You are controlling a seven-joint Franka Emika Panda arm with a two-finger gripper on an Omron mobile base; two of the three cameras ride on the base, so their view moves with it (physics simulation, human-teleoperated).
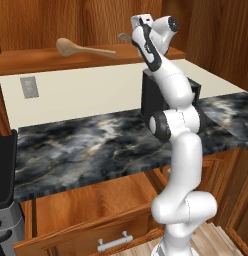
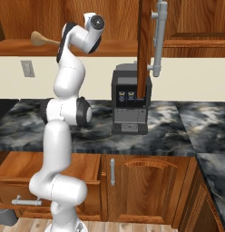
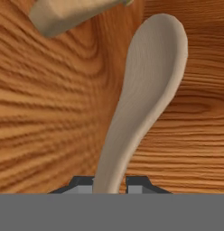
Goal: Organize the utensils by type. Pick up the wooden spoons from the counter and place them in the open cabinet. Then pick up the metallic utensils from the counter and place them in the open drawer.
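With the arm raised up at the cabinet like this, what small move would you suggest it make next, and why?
Probably open the jaws and let go. The gripper is shut on the handle of the small wooden spoon, whose bowl hangs over the wooden cabinet shelf, and the large wooden spoon already lies there. How far above the shelf the bowl hangs is unclear, so a slight lowering first may be safer.

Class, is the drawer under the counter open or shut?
Open: the drawer juts out beneath the counter, its wooden bottom exposed, in both base views.
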